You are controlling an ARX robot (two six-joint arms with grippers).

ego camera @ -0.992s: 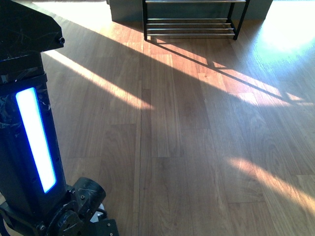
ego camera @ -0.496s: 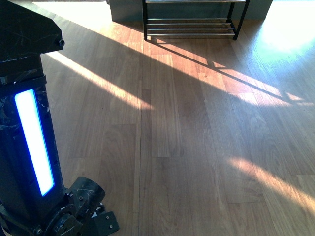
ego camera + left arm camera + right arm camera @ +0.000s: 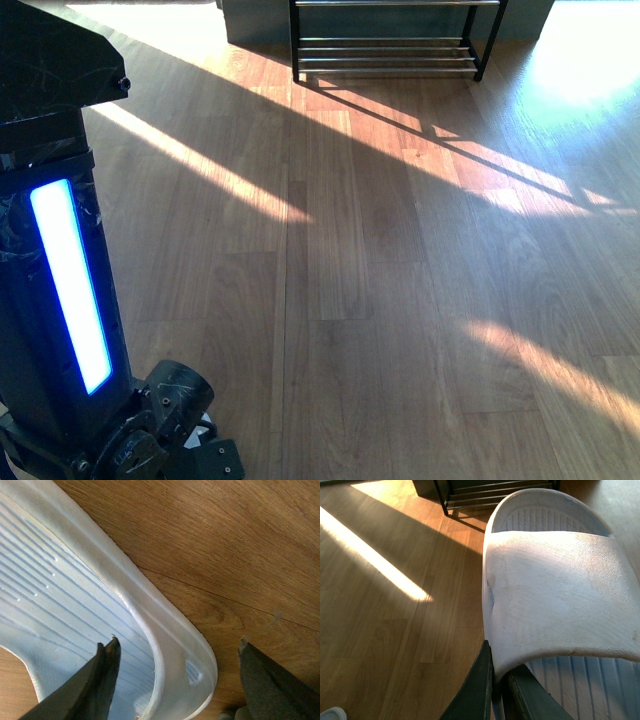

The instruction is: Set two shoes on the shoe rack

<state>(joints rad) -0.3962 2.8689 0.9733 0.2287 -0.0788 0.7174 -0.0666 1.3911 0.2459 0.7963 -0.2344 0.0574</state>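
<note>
The right wrist view shows my right gripper (image 3: 497,680) shut on the edge of the wide strap of a pale blue slide (image 3: 555,590), held above the floor with its toe toward the shoe rack (image 3: 495,492). A second pale blue slide (image 3: 60,605) lies sole-down on the floor, its ribbed footbed showing. My left gripper (image 3: 182,672) is open astride its side wall, with one finger (image 3: 105,680) over the footbed and the other finger (image 3: 267,680) over bare floor. The black shoe rack (image 3: 390,45) with silver bars stands far ahead. No sneakers show.
Wooden plank floor (image 3: 380,300) with slanted bands of sunlight stretches between me and the rack. A black arm column with a blue light strip (image 3: 70,280) fills the left of the front view. A small white object (image 3: 330,714) sits at one corner of the right wrist view.
The dark arm joint at the lower left of the front view stays almost in place. The floor and the rack look the same.
</note>
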